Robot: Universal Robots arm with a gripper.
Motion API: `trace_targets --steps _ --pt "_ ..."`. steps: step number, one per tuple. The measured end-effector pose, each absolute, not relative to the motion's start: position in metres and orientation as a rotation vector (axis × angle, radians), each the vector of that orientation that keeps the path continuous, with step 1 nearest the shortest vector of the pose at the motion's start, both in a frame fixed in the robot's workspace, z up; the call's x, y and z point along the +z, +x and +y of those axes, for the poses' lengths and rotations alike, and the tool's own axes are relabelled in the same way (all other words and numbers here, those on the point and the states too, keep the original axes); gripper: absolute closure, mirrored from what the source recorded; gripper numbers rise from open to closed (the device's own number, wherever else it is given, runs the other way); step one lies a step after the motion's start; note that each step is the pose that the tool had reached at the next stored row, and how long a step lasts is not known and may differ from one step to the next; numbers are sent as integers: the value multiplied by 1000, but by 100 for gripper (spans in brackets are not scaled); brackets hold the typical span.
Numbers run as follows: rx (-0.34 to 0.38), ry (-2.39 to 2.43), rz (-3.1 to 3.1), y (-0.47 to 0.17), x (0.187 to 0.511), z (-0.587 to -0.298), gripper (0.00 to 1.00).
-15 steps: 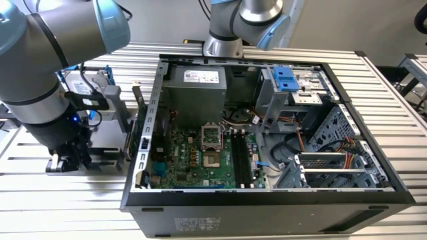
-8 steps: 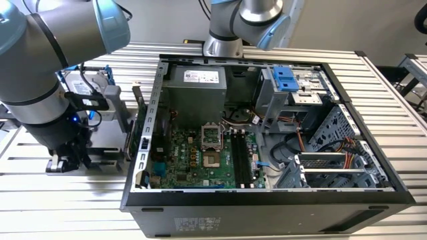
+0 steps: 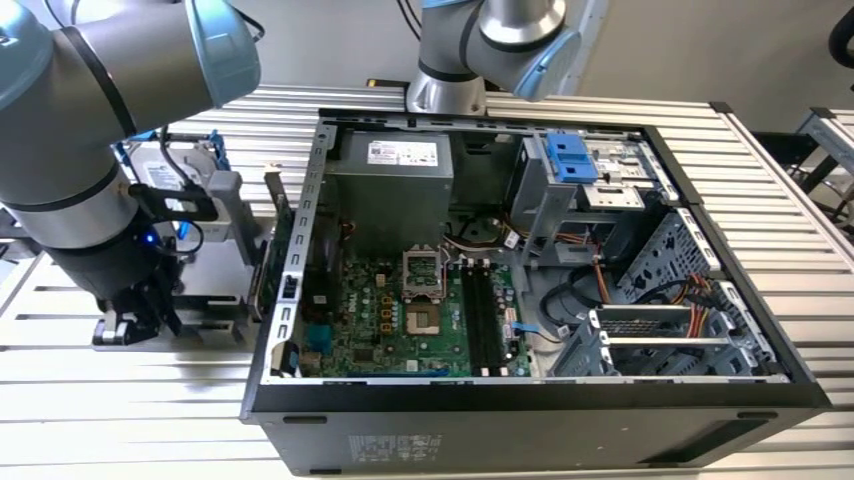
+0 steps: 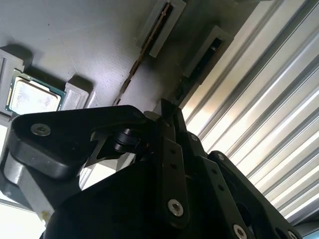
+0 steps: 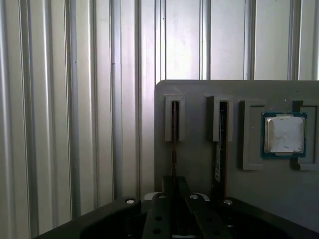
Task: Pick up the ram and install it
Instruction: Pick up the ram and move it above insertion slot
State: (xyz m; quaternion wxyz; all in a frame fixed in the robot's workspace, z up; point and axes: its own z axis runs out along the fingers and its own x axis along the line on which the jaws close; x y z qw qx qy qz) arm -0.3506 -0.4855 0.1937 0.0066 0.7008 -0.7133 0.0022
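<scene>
The ram [image 5: 174, 130] stands on edge in a slot of the gray holder [image 5: 199, 89]. Its long axis runs straight out from under the claw [image 5: 175, 185], which from what we see isn't pinched onto it. A second stick [image 5: 220, 144] sits just beside, with the processor [image 5: 284, 133] further off.

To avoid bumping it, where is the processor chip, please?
In the first wrist view, the processor chip lies recessed in the grey holder, beside its two slots.
</scene>
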Motion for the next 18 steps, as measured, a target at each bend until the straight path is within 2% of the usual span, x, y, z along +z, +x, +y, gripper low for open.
trace_targets --steps 1,2,18 --pt "7 2193 -2232 -351 194 -486 0" --pt "7 2193 -2232 -351 194 -486 100" --pt "7 2193 -2232 -351 200 -486 100"
